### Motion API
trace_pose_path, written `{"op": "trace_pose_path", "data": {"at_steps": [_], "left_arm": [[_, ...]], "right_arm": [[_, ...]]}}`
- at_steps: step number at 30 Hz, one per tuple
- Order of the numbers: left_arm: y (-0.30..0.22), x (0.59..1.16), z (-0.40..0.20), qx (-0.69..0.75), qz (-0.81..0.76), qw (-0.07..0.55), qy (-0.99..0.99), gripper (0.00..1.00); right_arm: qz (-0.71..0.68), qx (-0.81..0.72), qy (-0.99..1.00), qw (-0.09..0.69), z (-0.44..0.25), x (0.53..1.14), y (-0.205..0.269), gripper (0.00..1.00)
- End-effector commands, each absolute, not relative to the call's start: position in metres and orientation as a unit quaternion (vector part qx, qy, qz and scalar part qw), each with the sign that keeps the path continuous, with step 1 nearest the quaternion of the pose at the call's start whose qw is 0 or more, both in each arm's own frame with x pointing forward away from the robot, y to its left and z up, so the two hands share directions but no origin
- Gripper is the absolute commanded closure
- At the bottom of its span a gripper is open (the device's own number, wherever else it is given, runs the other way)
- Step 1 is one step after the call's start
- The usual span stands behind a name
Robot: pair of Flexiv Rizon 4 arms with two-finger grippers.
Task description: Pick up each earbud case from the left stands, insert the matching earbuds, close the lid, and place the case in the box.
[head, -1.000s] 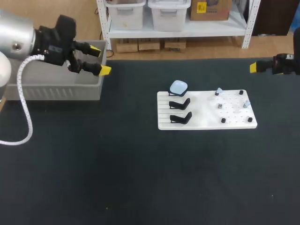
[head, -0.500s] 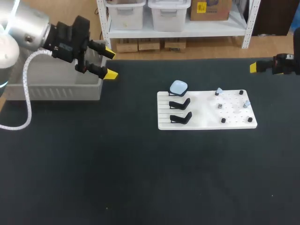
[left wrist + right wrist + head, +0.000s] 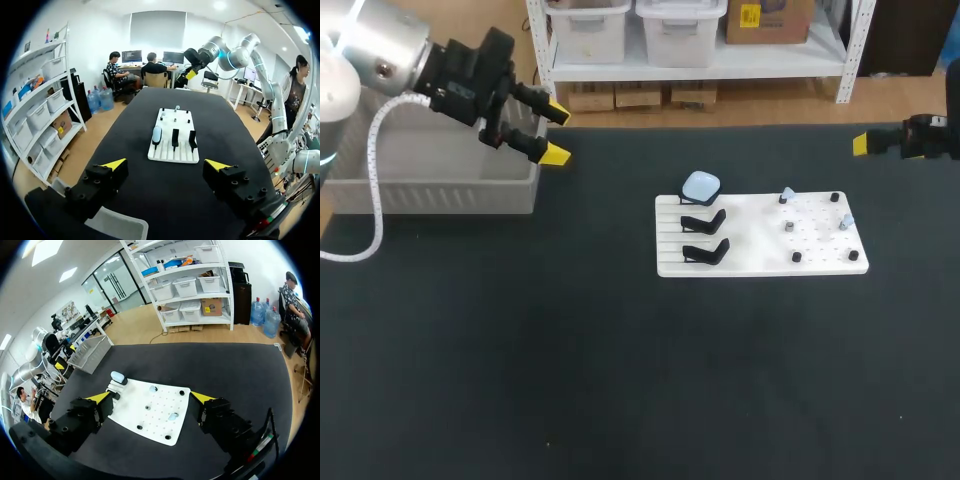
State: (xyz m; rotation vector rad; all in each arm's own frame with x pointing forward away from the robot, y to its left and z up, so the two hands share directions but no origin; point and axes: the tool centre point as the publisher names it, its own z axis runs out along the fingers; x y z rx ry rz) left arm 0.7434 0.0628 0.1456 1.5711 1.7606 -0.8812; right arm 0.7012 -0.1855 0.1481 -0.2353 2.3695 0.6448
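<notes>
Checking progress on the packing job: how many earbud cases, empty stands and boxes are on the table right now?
Earbud case: 1
Empty black stands: 2
Grey box: 1
Total: 4

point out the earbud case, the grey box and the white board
earbud case point(image 3: 701, 186), head view, middle of its light blue lid
grey box point(image 3: 450, 196), head view, its front wall
white board point(image 3: 755, 245), head view, bare patch between stands and pegs
</notes>
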Motion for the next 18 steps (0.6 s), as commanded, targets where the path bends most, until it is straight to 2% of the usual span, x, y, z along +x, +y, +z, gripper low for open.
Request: {"op": "trace_pose_path", "data": {"at_steps": [1,18], "left_arm": [[0.057,0.746,0.135,0.594,-0.344,0.316,0.655,0.0],[-0.009,0.769,0.115,0.665,-0.357,0.297,0.585,0.0]], "right_arm": [[0.246,-0.09,0.907,0.331,0.149,0.701,-0.185,0.0],[0.246,-0.09,0.907,0.331,0.149,0.701,-0.185,0.0]]}}
